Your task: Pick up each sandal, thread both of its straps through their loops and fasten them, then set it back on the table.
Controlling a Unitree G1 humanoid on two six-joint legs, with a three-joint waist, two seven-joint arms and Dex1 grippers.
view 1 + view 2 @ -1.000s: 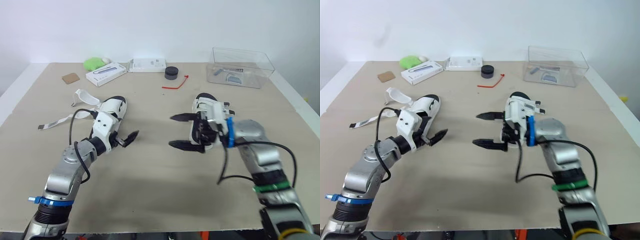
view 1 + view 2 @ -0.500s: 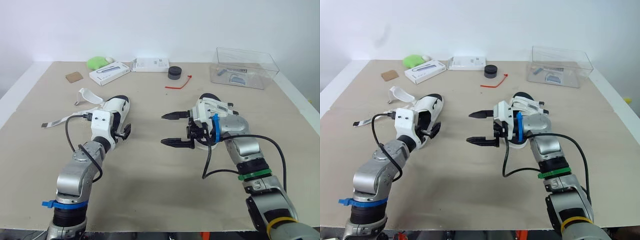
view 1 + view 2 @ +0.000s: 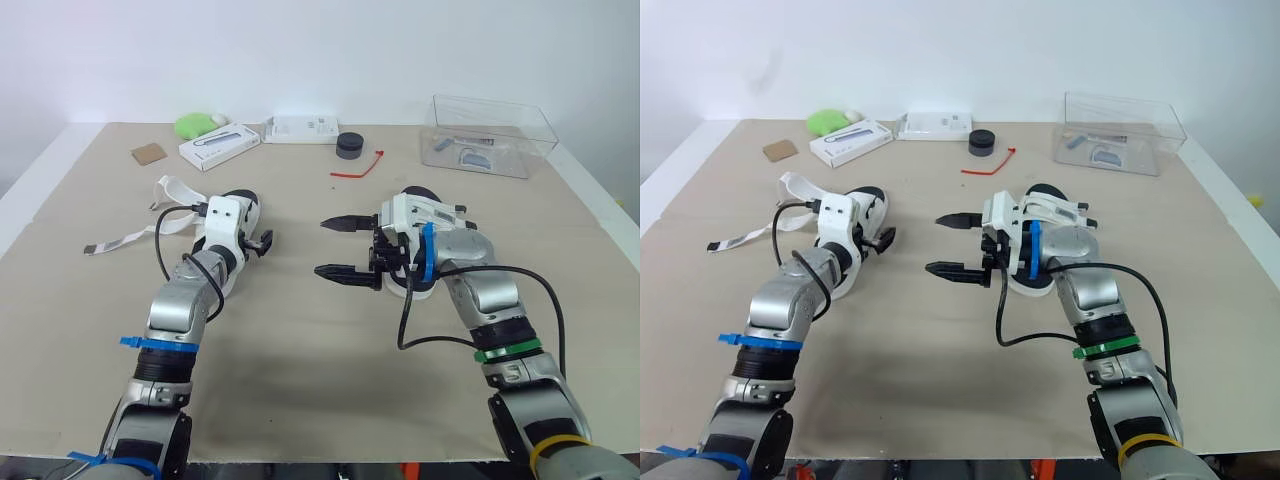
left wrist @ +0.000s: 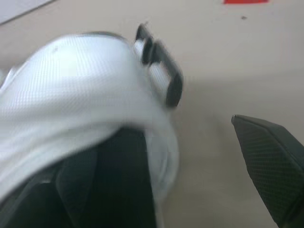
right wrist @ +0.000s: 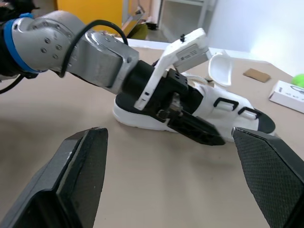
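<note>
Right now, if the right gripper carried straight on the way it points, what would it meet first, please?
Most likely the left gripper, resting against the white sandal, which lies just behind it, though depth is hard to judge.

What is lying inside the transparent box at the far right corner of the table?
Inside the transparent box lie a small pale curved item and a thin dark item. They are too small to identify, and whatever lies beneath them is covered.
</note>
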